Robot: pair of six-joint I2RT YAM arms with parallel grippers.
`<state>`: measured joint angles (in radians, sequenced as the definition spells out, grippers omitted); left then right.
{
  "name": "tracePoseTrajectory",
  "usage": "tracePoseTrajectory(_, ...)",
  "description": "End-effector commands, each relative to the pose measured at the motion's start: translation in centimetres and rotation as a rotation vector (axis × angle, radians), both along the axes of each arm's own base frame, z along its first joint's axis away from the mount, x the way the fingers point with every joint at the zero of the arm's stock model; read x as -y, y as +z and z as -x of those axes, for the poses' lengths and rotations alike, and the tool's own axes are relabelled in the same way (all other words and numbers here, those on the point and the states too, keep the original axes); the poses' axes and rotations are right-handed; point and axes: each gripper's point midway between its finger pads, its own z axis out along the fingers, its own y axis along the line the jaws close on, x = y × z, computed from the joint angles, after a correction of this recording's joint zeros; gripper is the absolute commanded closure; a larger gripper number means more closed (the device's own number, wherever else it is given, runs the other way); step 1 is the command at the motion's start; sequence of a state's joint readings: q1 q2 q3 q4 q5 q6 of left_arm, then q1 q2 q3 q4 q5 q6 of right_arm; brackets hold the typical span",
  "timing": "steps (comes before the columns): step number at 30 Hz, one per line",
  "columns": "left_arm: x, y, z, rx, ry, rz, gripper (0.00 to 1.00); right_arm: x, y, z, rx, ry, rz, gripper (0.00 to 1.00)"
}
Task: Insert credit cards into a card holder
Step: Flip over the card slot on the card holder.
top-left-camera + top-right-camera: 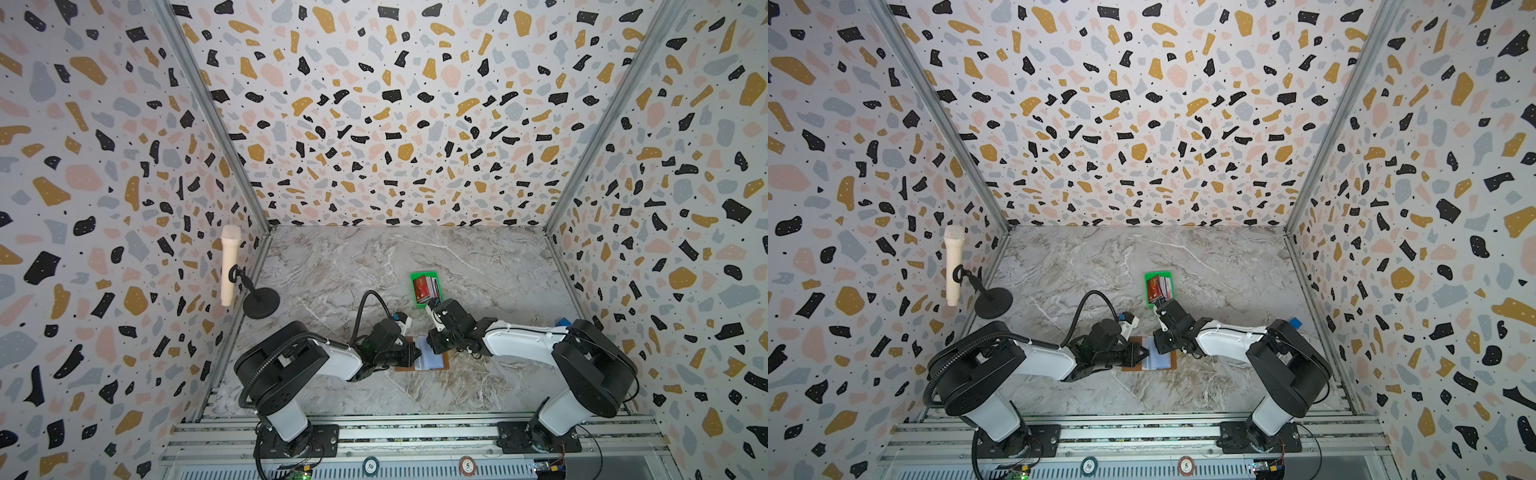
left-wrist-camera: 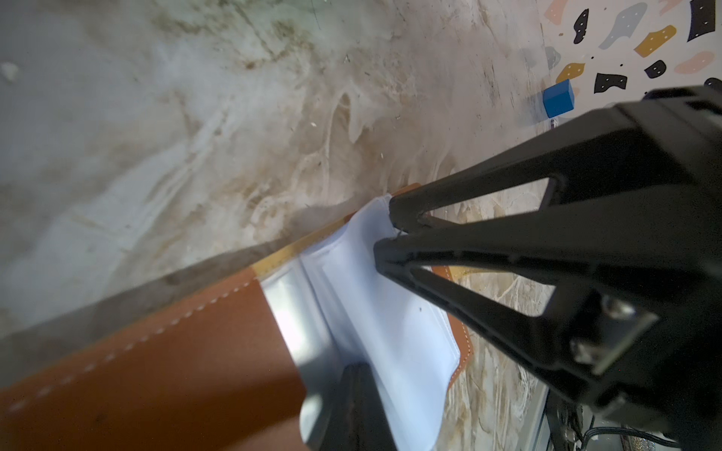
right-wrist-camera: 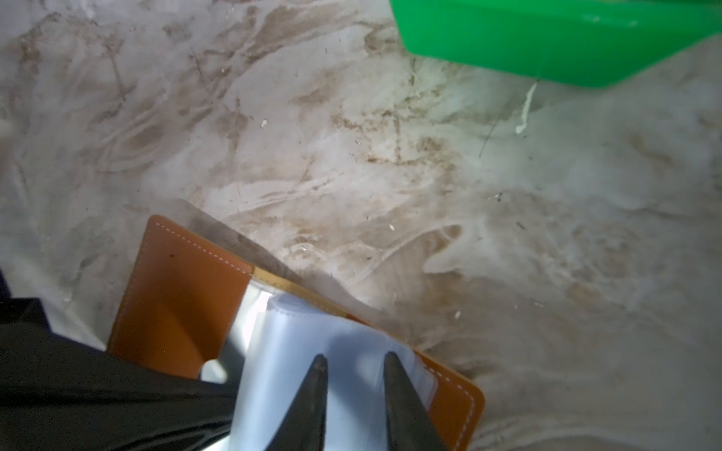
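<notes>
The tan card holder (image 1: 437, 361) (image 1: 1163, 362) lies open on the marble table, its pale sleeves up, between both grippers. In the left wrist view its brown cover (image 2: 156, 371) fills the corner. My left gripper (image 1: 417, 354) (image 1: 1143, 355) is shut, its tip (image 2: 351, 406) pressed onto the sleeves near the spine. My right gripper (image 3: 355, 357) (image 2: 385, 230) comes in from the other side. Its jaws stand a narrow gap apart with the tips on the edge of the top sleeve (image 3: 297, 351), which bulges upward. The credit cards (image 1: 424, 288) (image 1: 1158, 286) lie stacked in a tray beyond, a red one on top.
The green tray (image 1: 419, 275) (image 3: 547, 47) sits just beyond the right gripper. A microphone (image 1: 230, 266) on a black stand (image 1: 261, 304) stands by the left wall. A blue block (image 1: 563, 323) (image 2: 558, 97) lies by the right wall, behind the right arm.
</notes>
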<state>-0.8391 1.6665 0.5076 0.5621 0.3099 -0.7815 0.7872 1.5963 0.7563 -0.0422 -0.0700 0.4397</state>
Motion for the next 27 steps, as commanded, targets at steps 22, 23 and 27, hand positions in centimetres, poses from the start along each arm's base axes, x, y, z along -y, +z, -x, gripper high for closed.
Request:
tracePoseTrajectory(22,0.4,0.5,0.0,0.000,-0.004,0.034,1.00,-2.8,1.0,3.2,-0.077,0.110,-0.109,1.00)
tracePoseTrajectory(23,0.3,0.8,-0.1,0.003,0.002,0.046,1.00,-2.9,1.2,3.2,-0.073,0.110,-0.115,1.00)
tracePoseTrajectory(27,0.2,2.2,-0.3,0.015,0.027,0.093,1.00,-3.1,2.1,3.1,-0.061,0.113,-0.132,1.00)
